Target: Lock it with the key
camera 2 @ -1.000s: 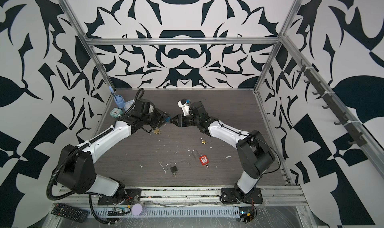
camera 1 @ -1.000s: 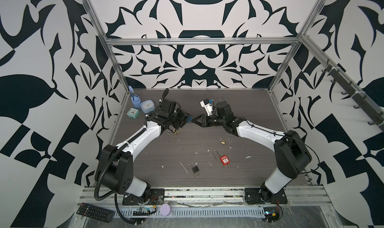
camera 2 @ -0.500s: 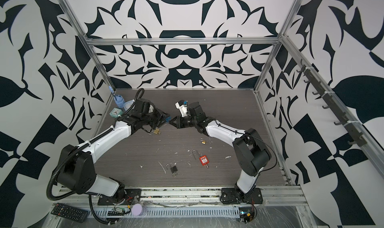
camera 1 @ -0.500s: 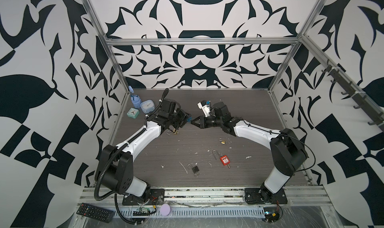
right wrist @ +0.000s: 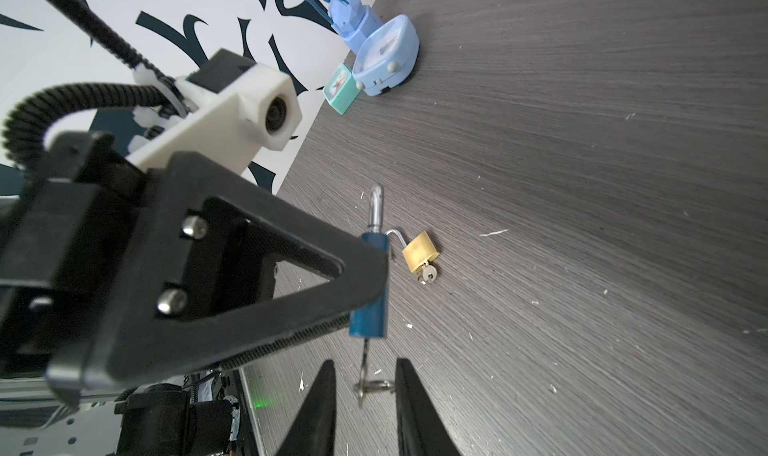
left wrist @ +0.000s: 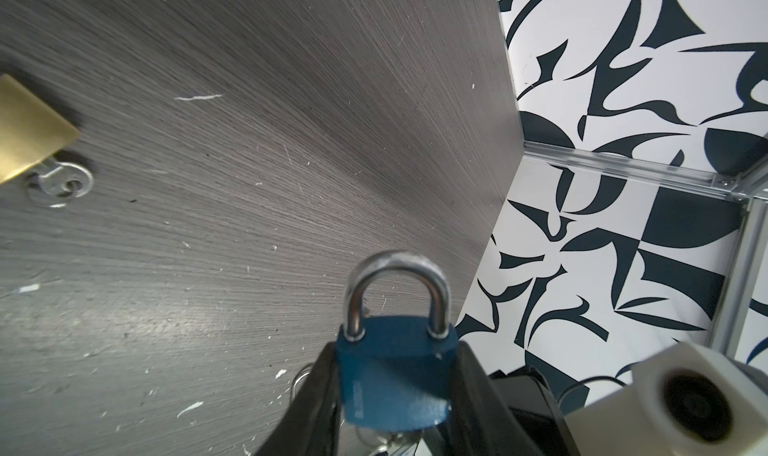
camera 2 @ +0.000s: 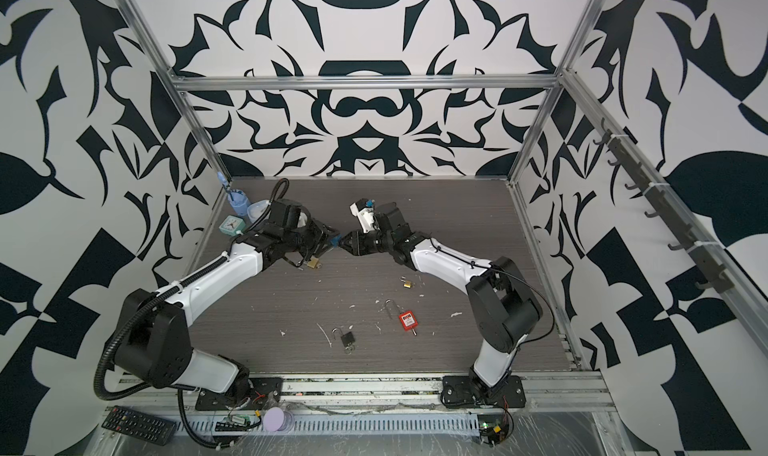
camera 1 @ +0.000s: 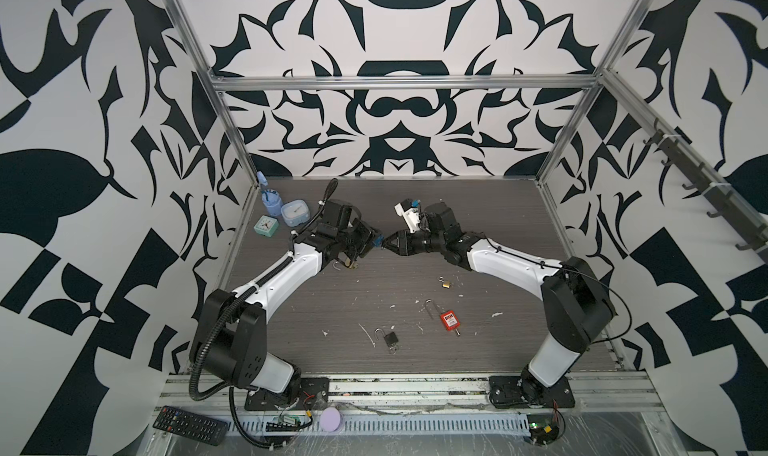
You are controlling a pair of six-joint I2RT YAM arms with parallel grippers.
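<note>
Black-and-white patterned walls (camera 1: 415, 151) box in a dark wood-grain bench (right wrist: 582, 184). The right end effector (right wrist: 365, 362) stands partly open, one finger on either side of the key (right wrist: 365, 381), and is not visibly pinching it. The key sticks out of the keyway end of the blue padlock (left wrist: 392, 375). The left end effector (left wrist: 395, 350) is clamped on the padlock's body, midway between the two arms in both top views. The shackle (left wrist: 397, 283) looks seated at both legs.

I judge the step in hand to be gripping and turning the key. To do it well, close on the flat bow rather than the loose ring and roll the wrist about the key's own axis. Keep the left grip firm against the twist. A brass padlock (right wrist: 420, 251) lies on the bench just beyond.
</note>
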